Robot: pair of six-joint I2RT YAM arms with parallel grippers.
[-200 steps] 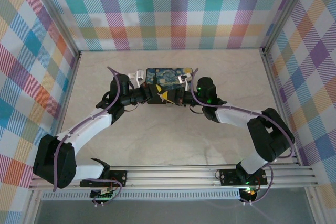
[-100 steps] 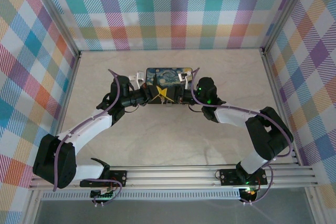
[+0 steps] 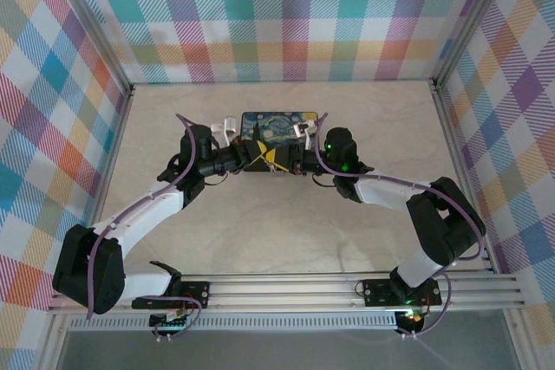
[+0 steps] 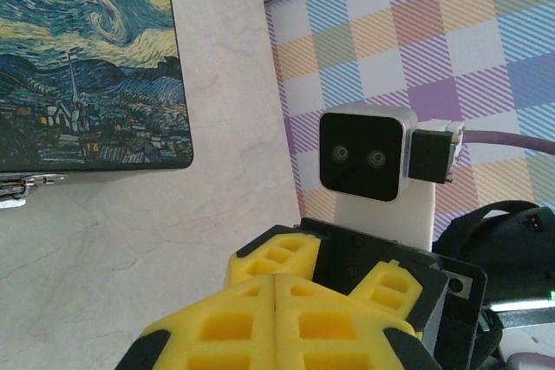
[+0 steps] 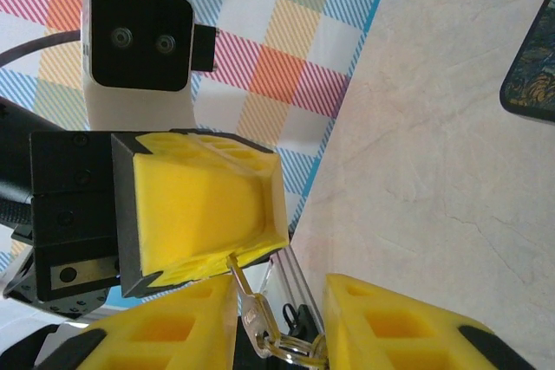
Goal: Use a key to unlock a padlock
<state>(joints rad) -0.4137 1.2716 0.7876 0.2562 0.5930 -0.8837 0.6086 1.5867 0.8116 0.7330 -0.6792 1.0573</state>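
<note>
While the left gripper (image 5: 217, 253) keeps its yellow fingers pressed tight together, the right gripper (image 5: 269, 301) has been letting go: its jaws have parted over the last second and now stand a little way open, gripping nothing. The small thin grey metal key (image 5: 254, 322) with its little ring hangs in the gap between them, its slim end running up into the left gripper's pinch, so the key appears to have passed from right to left. Both grippers meet at the far middle of the pale marbled table (image 3: 260, 231), just near of the dark rectangular tin with the starry-night lid (image 3: 279, 120). The tiny pale silvery metal padlock (image 4: 30, 182) seems to be the scrap of metal just beside the tin's edge, though too little shows to be sure. The unlocking itself is not yet begun.
</note>
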